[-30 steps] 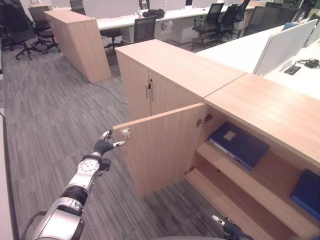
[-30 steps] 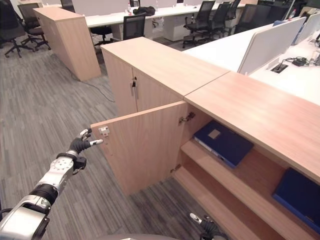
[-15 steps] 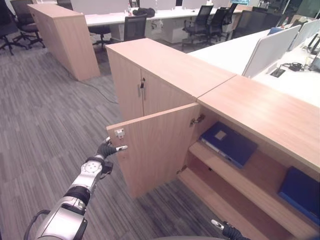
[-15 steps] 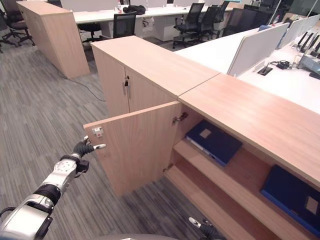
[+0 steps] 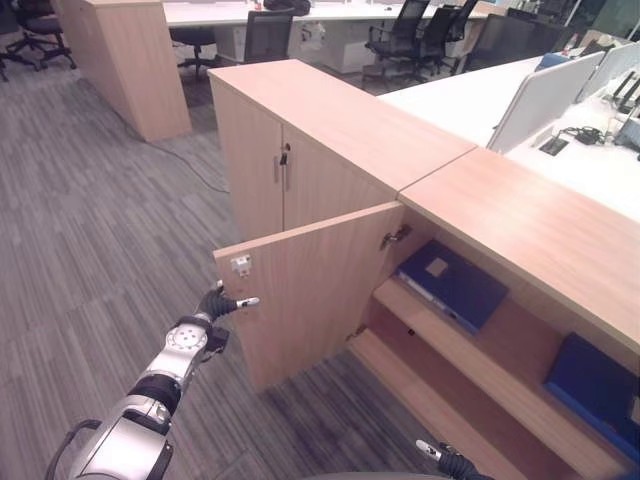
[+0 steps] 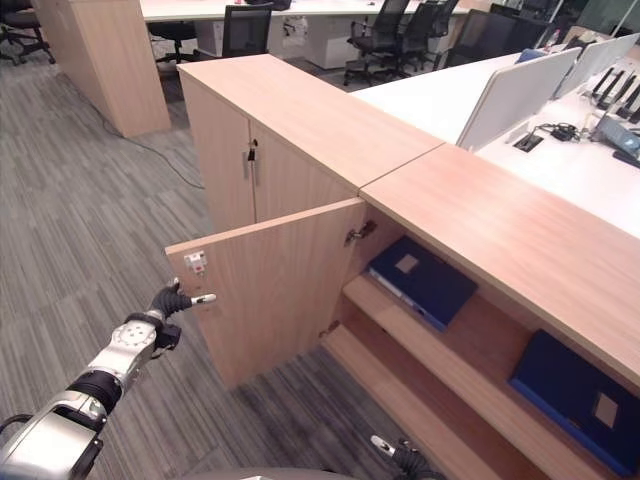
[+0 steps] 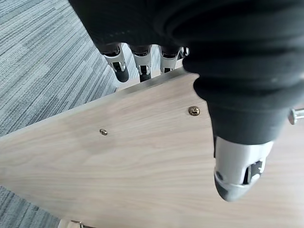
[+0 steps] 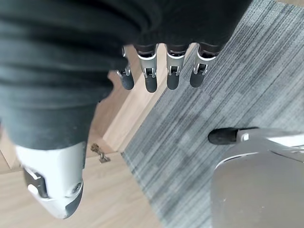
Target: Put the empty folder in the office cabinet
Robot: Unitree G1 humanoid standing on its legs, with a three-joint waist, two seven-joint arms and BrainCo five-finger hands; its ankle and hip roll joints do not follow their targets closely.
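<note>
A blue folder lies flat on the upper shelf of the open office cabinet. A second blue folder lies further right on the same shelf. The cabinet door stands swung out towards me. My left hand is at the door's free edge below the latch. Its straight fingers reach past the edge and its thumb rests on the door's face. My right hand hangs low over the carpet, fingers relaxed and holding nothing.
A closed cabinet with a key in its door adjoins on the left. A lower shelf runs under the folders. White desks with dividers stand behind, office chairs further back, and another wooden cabinet at far left.
The whole view has shifted as the camera moved. My left hand stays at the door's free edge, now a little lower below the latch. The folders have not moved.
</note>
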